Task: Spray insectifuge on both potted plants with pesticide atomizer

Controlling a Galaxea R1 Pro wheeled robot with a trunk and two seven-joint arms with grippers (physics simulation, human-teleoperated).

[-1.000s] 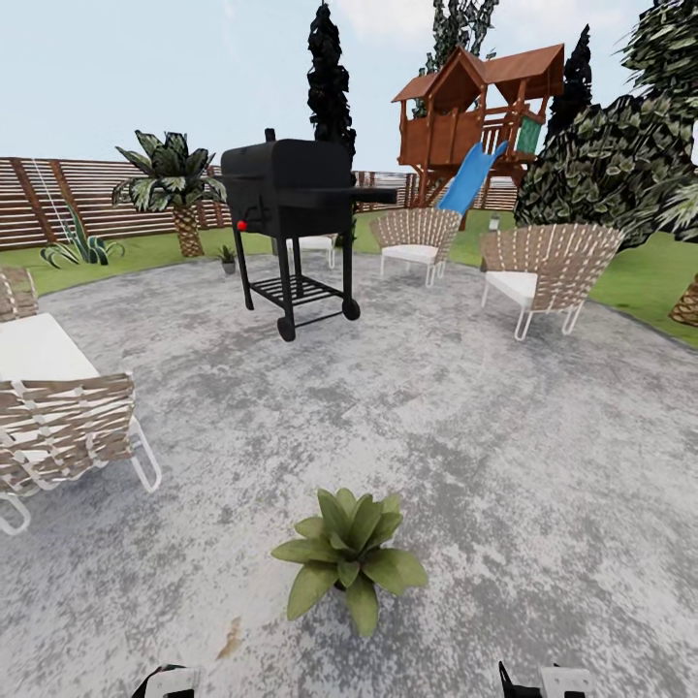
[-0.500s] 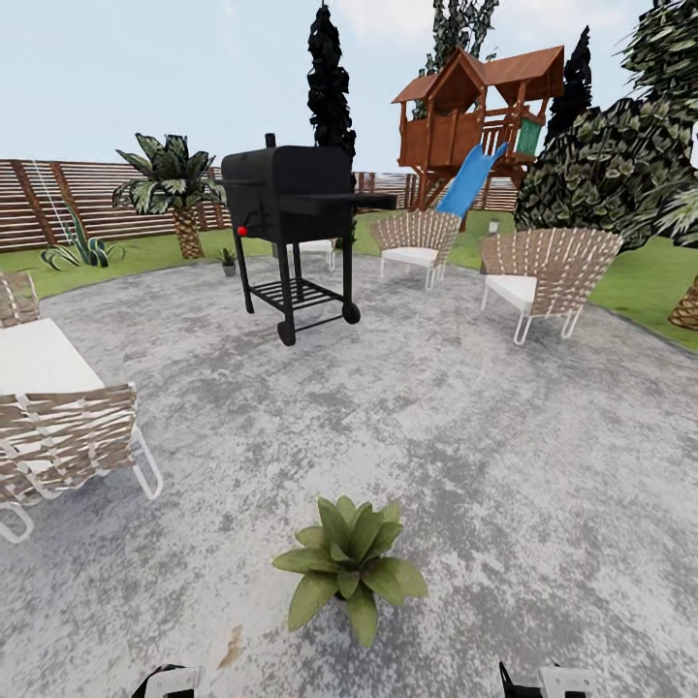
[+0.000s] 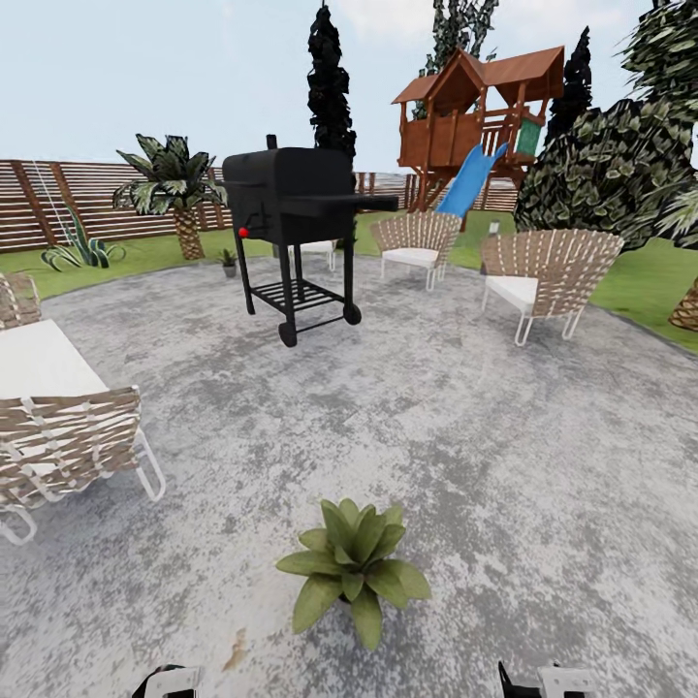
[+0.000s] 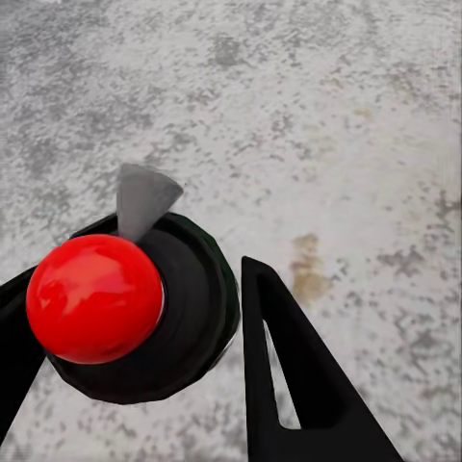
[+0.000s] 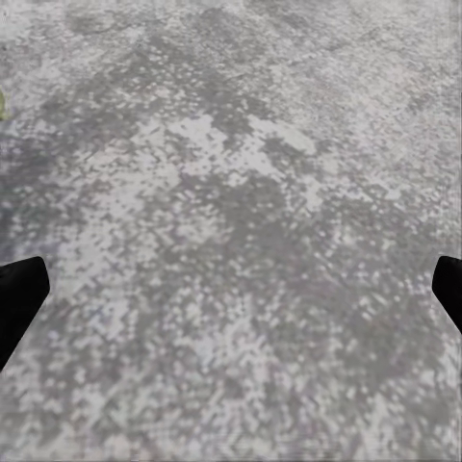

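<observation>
Left fingers [image 4: 144, 366]: you grip the pesticide atomizer [image 4: 135, 308] firmly.
Right fingers [image 5: 231, 298]: spread wide, empty.
Aim: point its nozzle at the potted plant [image 3: 352, 567], sweep every leaf.

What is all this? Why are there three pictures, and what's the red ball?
It's a pretend robot in a computer garden. The big picture is from its head: a stone patio, a black grill, wicker chairs and a leafy potted plant just ahead. The other two come from cameras on its wrists, looking down at the patio. The left hand is closed on a dark spray bottle; the red ball is its top, seen from above. The right hand is open and empty.
</observation>
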